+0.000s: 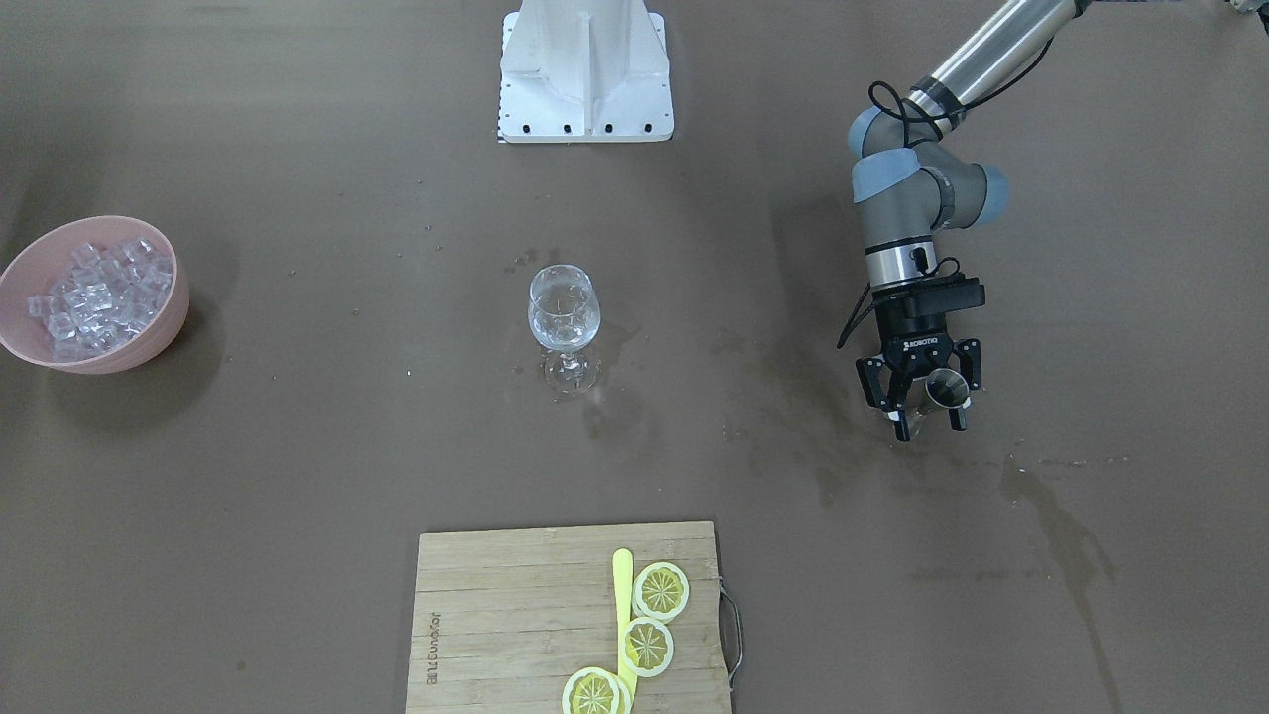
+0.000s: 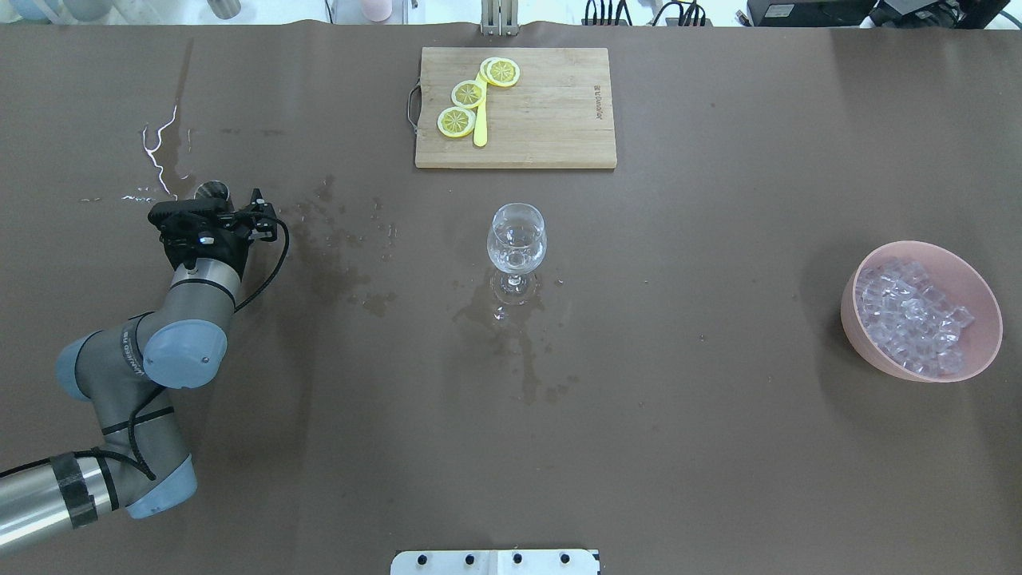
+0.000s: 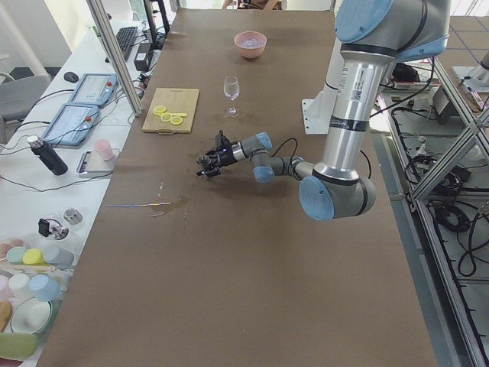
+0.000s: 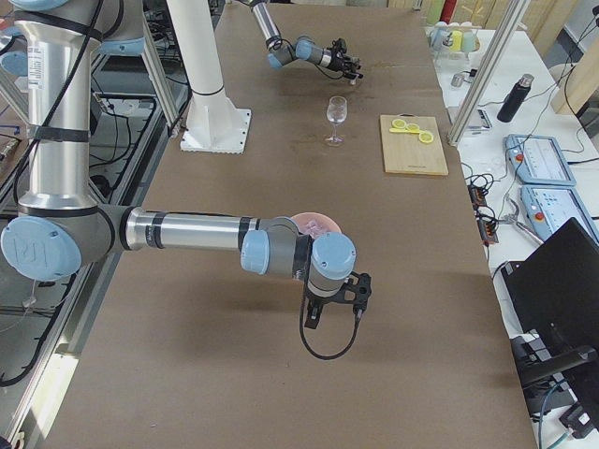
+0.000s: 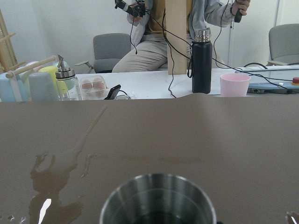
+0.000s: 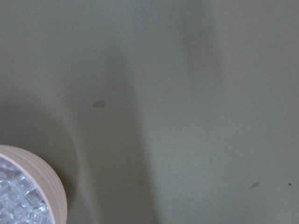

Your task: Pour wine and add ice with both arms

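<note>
My left gripper (image 1: pixel 930 424) stands low over the table, its jaws open around a small steel cup (image 1: pixel 947 389) that stands upright between the fingers. The cup fills the bottom of the left wrist view (image 5: pixel 158 200), and one fingertip there sits well clear of it. The wine glass (image 1: pixel 564 307) stands at the table's middle with a little clear liquid in it. The ice (image 1: pixel 99 290) lies in a pink bowl (image 1: pixel 181 302). My right gripper (image 4: pixel 335 304) hangs beside that bowl; it is open. The right wrist view shows the bowl's wall (image 6: pixel 49 186) and the ice (image 6: pixel 14 198).
A wooden cutting board (image 1: pixel 496 615) with lemon slices (image 1: pixel 661 591) and a yellow knife lies at the operators' edge. The white pedestal (image 1: pixel 585 69) stands at the robot's side. Wet spill marks (image 2: pixel 160 152) spread around the cup and below the glass.
</note>
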`<state>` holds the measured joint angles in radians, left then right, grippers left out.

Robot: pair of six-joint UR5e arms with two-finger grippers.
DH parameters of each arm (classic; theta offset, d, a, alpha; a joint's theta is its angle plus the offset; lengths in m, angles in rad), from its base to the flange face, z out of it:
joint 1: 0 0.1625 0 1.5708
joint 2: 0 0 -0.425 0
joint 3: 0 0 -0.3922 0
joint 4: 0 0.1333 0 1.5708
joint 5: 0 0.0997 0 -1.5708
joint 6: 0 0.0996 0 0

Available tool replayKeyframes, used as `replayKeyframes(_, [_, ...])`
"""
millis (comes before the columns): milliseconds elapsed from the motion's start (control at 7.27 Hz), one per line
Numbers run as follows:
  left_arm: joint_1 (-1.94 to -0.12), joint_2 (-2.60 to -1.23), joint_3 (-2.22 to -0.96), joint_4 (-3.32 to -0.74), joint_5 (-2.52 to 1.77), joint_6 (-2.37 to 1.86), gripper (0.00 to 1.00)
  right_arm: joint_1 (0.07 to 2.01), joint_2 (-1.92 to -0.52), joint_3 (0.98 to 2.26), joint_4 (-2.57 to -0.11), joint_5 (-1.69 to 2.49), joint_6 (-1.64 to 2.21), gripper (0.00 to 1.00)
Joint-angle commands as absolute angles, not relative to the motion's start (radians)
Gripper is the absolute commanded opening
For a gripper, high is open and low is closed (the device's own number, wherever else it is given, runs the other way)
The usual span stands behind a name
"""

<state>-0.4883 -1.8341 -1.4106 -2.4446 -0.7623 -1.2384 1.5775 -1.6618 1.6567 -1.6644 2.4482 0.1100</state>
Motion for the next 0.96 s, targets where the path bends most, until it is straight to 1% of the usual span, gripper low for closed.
replayKeyframes(0, [-0.488, -1.835, -1.405, -2.445, -0.762, -1.238, 0.72, 1.577, -1.661, 1.657, -1.664, 2.448, 0.11, 1.0])
replayKeyframes(826, [-0.476, -1.821, -1.404, -2.488, -0.764, -1.238, 0.72, 1.575, -1.661, 1.657, -1.664, 2.45, 0.11, 1.0])
